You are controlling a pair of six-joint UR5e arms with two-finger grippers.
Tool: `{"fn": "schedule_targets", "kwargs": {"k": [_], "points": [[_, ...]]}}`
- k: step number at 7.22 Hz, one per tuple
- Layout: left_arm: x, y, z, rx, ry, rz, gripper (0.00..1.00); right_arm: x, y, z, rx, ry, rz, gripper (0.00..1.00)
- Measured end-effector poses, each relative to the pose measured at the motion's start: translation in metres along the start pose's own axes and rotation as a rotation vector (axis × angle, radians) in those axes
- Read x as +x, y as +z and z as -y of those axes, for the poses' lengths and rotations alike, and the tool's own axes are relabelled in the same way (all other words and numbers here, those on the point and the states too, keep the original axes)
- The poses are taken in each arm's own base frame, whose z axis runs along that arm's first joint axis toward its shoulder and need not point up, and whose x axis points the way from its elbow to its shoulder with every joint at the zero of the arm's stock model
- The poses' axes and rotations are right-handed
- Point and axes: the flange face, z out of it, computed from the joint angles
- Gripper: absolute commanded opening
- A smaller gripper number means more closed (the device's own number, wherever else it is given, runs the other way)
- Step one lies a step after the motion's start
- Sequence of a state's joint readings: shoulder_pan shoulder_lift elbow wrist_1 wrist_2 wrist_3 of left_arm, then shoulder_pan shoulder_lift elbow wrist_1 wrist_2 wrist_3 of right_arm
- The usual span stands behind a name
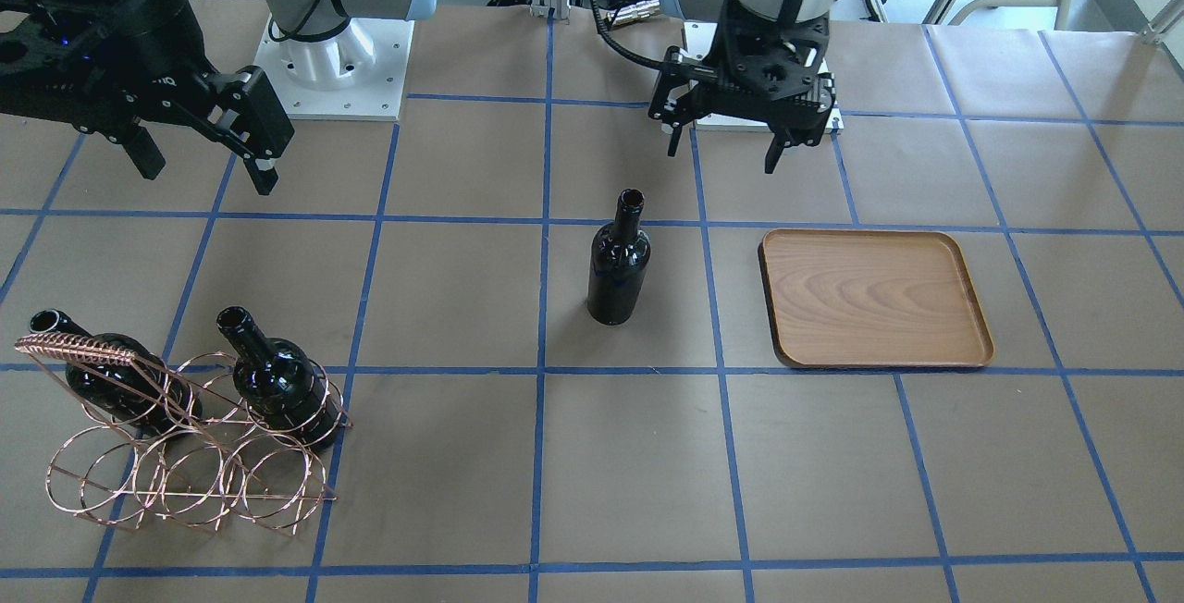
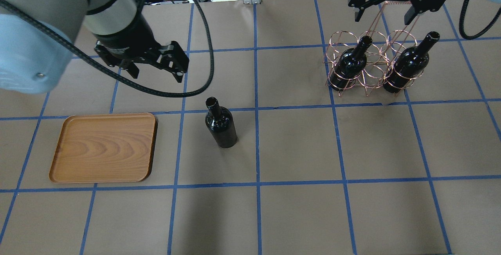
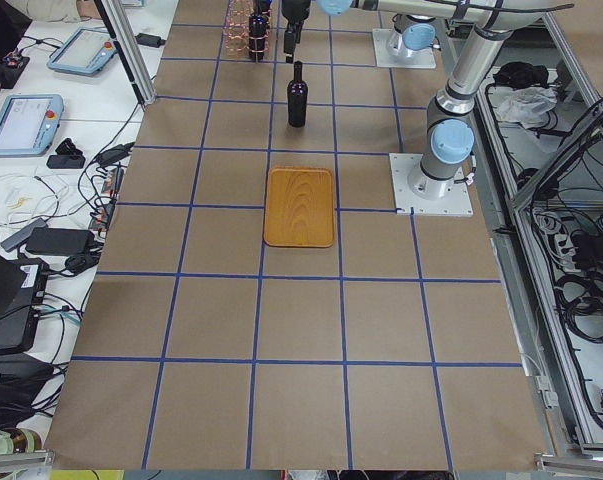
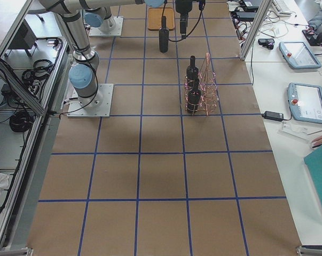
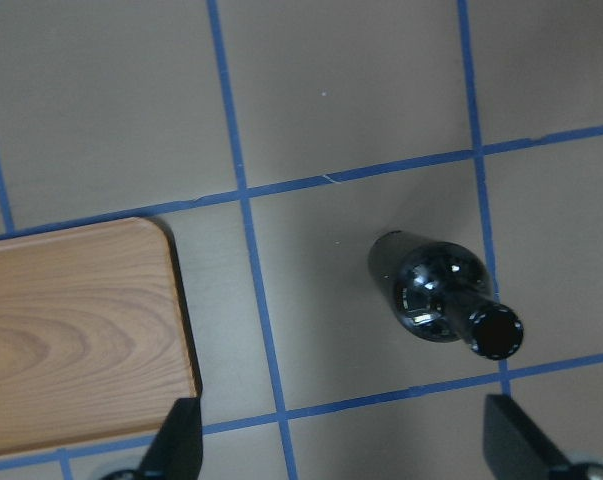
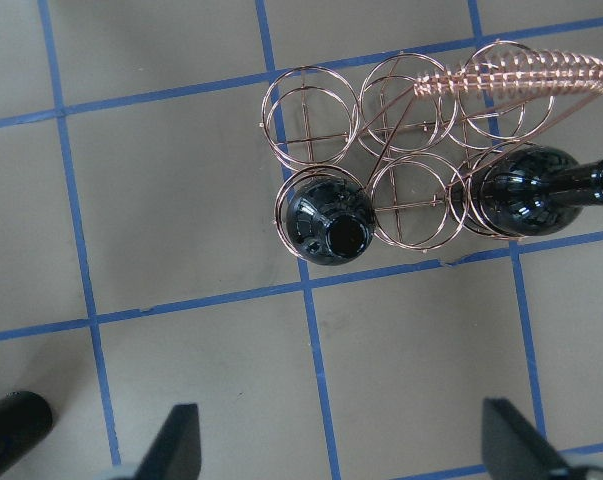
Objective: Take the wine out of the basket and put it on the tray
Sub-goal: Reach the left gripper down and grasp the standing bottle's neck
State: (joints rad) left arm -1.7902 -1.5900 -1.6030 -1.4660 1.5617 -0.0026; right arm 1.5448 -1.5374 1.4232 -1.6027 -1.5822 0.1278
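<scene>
The tray (image 2: 103, 147) lies bare on the surface (image 2: 297, 216), so nothing has been delivered to it yet. High off the tray's right edge hovers the left tool (image 2: 155, 76), its fingers spread wide and holding nothing. Just right of the tray, apart from it, one bottle (image 2: 221, 124) stands upright on the surface, already out of the basket (image 2: 368, 71). Far to the tray's right, the basket holds two other bottles (image 2: 352, 61), necks tilted up through its rings. Above the basket hangs the right tool (image 2: 382, 17), also spread and empty. The step in hand looks like the second leg of the job, moving the standing bottle onto the tray. That calls for the left tool to come down over the bottle, close on its neck or shoulder, lift it straight and set it upright inside the tray's rim without tipping it
</scene>
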Motion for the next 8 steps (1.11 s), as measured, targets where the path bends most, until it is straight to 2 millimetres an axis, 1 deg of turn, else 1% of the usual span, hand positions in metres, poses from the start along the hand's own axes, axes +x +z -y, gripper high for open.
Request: {"fn": "schedule_targets", "kwargs": {"k": [1,2,3,5,6,7,8], "points": [[0.013,0.015,0.004,-0.019,0.015,-0.001,1.0,0.001,-0.004,-0.002,0.006,0.001,-0.003,1.0],[0.02,0.032,0.006,-0.047,0.033,-0.001,1.0,0.002,-0.01,-0.006,0.017,0.002,-0.008,1.0],[0.024,0.046,0.006,-0.068,0.049,0.0,1.0,0.002,-0.014,-0.008,0.024,0.005,-0.007,1.0],[0.026,0.075,0.012,-0.083,0.058,-0.002,0.99,0.002,-0.013,-0.011,0.02,0.011,-0.002,1.0],[0.028,0.085,0.014,-0.092,0.061,-0.016,0.94,0.002,-0.01,-0.012,0.014,0.011,-0.001,1.0],[0.031,0.09,0.015,-0.1,0.063,-0.044,0.88,0.002,-0.009,-0.013,0.013,0.011,-0.001,1.0],[0.033,0.092,0.014,-0.108,0.062,-0.066,0.79,0.002,-0.008,-0.013,0.015,0.011,-0.001,1.0]]}}
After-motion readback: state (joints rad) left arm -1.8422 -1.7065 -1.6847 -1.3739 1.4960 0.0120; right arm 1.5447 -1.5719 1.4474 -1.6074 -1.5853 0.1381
